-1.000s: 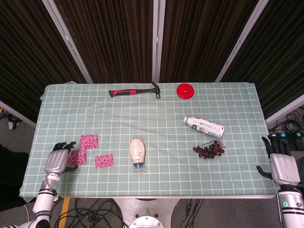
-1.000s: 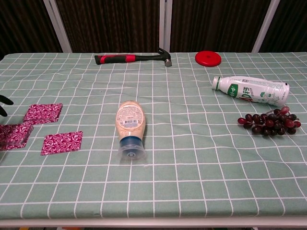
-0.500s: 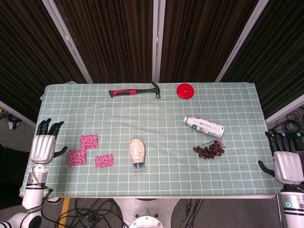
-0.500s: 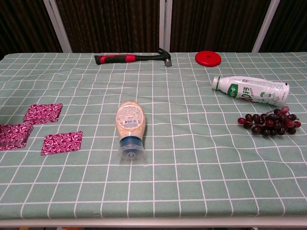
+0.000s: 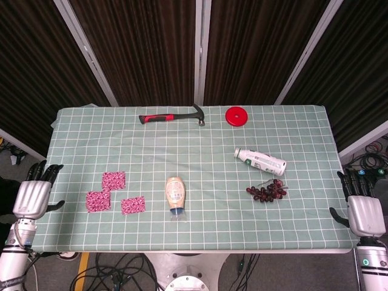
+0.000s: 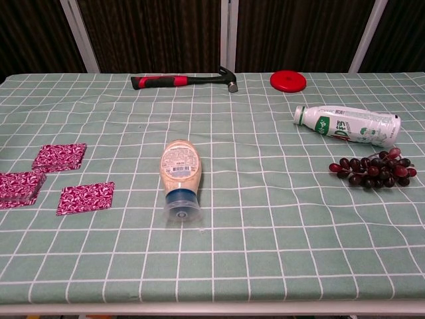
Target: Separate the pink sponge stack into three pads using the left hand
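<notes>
The left robot hand (image 5: 31, 197) hangs off the counter's (image 5: 200, 145) left edge, released, its fingers apart and grasping nothing. Near that edge pink sponge pads lie flat in three spots, two of them touching: one (image 5: 98, 200) closest to the edge, one (image 5: 113, 179) behind it, one (image 5: 133, 204) nearer the middle. Right of them lies a sauce bottle (image 5: 175, 193), then a white bottle (image 5: 260, 161) and grapes (image 5: 266, 191). The right robot hand (image 5: 362, 210) hangs beyond the right edge, released too.
</notes>
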### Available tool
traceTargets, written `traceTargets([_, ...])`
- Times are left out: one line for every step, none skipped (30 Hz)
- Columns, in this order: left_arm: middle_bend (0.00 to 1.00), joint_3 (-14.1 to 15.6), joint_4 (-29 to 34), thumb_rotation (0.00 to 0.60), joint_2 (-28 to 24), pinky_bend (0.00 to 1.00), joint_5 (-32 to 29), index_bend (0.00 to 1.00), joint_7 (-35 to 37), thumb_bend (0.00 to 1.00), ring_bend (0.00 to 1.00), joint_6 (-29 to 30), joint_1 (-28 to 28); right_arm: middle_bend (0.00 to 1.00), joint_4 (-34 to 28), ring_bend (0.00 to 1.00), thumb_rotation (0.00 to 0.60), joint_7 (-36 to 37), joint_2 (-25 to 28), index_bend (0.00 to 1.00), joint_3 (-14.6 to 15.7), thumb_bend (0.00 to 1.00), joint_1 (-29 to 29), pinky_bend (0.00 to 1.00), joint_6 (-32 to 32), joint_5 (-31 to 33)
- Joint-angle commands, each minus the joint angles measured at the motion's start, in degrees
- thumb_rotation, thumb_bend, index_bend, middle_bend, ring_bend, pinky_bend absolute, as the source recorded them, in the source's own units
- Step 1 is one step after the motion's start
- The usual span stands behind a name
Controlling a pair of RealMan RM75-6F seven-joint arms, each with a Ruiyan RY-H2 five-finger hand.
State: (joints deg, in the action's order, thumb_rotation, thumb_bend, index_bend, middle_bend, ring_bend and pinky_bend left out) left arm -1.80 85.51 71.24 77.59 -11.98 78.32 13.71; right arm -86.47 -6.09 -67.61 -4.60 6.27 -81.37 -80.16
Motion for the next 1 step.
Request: traceTargets([0.14,0.53,0.16,0.6,0.1,0.09,0.77,0.13,-0.03,0.1,0.0,0.86,-0.83,0.0,-0.14,0.0,0.6,0.09,0.18,0.0,0.03,0.14,-0.13,0.0,-0.15,-0.12])
